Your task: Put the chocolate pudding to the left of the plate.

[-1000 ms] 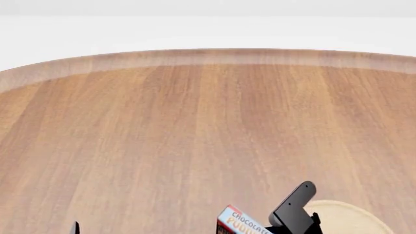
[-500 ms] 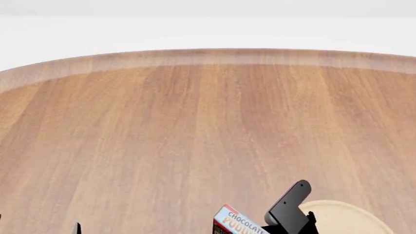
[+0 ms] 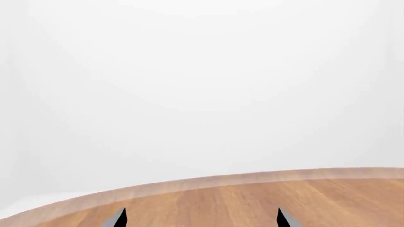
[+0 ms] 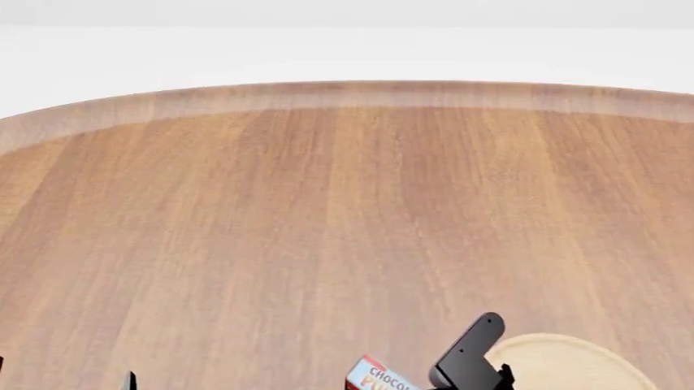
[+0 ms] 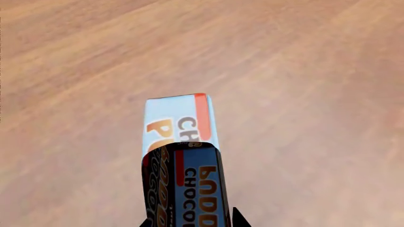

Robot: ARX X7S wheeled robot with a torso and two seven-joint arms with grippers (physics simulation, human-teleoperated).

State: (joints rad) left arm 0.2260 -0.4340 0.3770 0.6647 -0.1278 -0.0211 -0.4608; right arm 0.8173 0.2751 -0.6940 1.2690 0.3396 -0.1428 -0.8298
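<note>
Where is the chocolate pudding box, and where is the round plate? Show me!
chocolate pudding [image 5: 180, 125]: right wrist view, on the light blue top face.
plate [image 4: 564, 366]: head view, on the bare pale surface near the bottom edge.

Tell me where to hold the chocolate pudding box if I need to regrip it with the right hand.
Keep to the near end of the chocolate pudding, across its narrow width, coming in along its length as the right hand does now. The carton is long and slim, with flat parallel sides a hand can close on. Its far end is left free to set down on the table left of the plate.
</note>
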